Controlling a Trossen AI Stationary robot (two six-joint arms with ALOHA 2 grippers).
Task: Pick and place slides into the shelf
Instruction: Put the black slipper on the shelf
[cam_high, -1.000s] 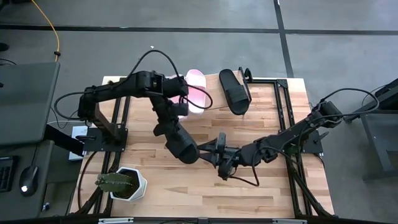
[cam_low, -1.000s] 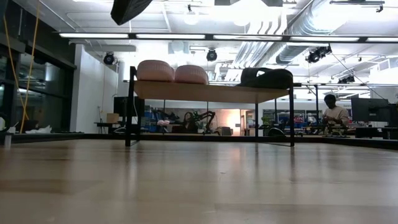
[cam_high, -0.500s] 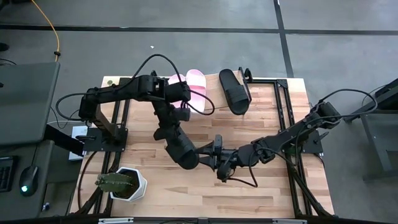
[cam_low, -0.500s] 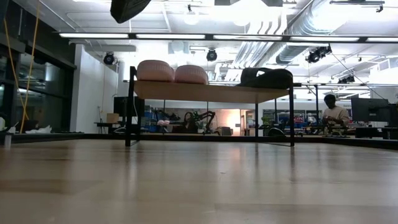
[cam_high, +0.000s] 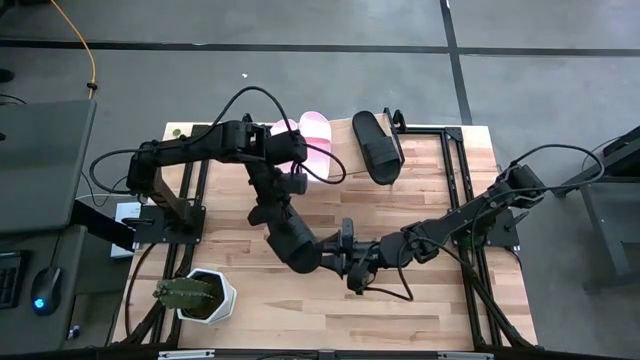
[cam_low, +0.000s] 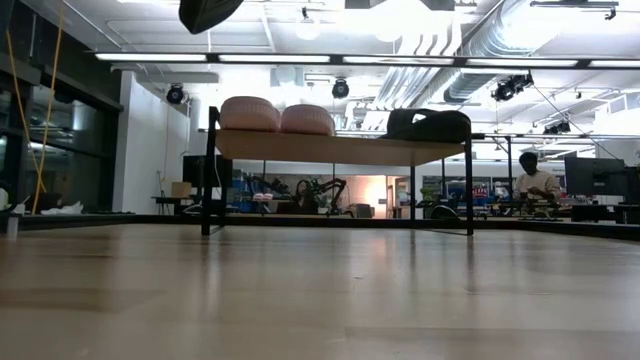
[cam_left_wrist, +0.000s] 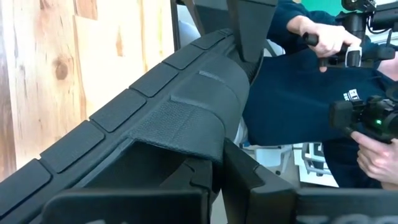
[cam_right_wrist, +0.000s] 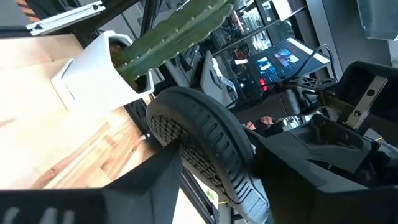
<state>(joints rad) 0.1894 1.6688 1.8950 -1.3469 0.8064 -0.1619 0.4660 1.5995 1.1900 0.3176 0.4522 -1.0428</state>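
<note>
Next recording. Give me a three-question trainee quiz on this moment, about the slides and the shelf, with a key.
1. How many slide sandals lie on the light-wood shelf with black metal frame ends?
2. True or false: the fourth sandal, a black open-toe slide, lies flat on the tabletop, away from both grippers.
3. What is in the white pot on the left arm's side of the table? A. a green cactus B. a pink slide C. nothing

Key
1. Three: two pale pink slides and one black shelved slide.
2. False: the left gripper holds it above the table, with the right gripper at its other end.
3. A, the green cactus.
</note>
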